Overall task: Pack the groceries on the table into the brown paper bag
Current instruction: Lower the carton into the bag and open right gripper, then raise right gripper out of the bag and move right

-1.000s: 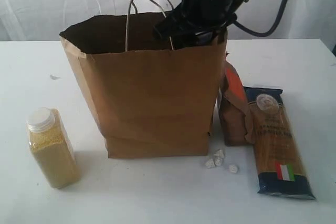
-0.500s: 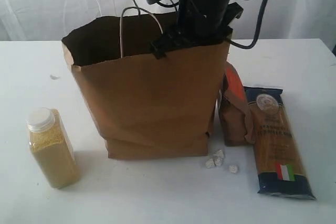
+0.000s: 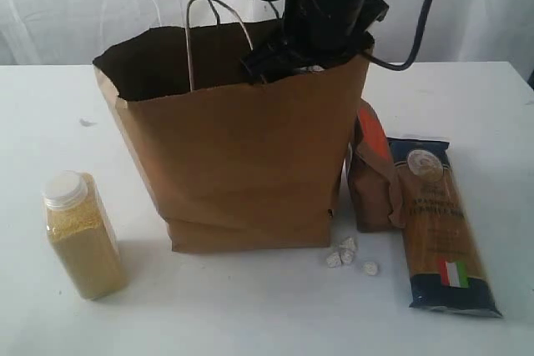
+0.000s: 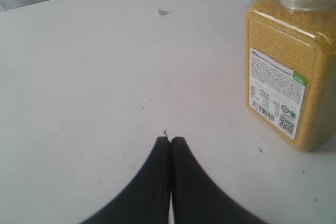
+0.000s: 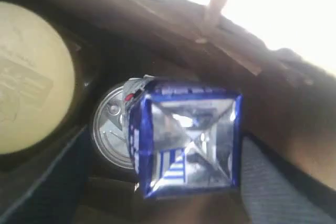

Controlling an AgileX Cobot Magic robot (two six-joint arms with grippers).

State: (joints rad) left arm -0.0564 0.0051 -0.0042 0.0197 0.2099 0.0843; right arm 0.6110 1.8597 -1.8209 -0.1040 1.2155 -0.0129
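Observation:
The brown paper bag [image 3: 242, 164] stands upright mid-table. My right arm [image 3: 325, 14] reaches down into its mouth. In the right wrist view my right gripper [image 5: 165, 187] is open inside the bag, its fingers [image 5: 286, 187] standing wider than the small blue-white carton [image 5: 184, 140] between them. The carton lies on the silver pull-ring tin [image 5: 107, 129], beside the tan-lidded wide jar [image 5: 26, 77]. My left gripper [image 4: 170, 139] is shut and empty, low over the table [image 4: 94, 66] near the yellow-grain bottle [image 4: 289, 72] [image 3: 82, 235]. The spaghetti pack [image 3: 442, 223] and the brown pouch [image 3: 371, 181] lie right of the bag.
A few small white lumps [image 3: 349, 256] lie at the bag's front right corner. The bag's cord handle [image 3: 200, 31] sticks up beside my right arm. A small mark [image 3: 87, 122] sits on the table at left.
My right arm sank deeper into the bag's mouth and its jaws widened around the carton. The bag's rim and handle shifted a little. The left gripper stayed still.

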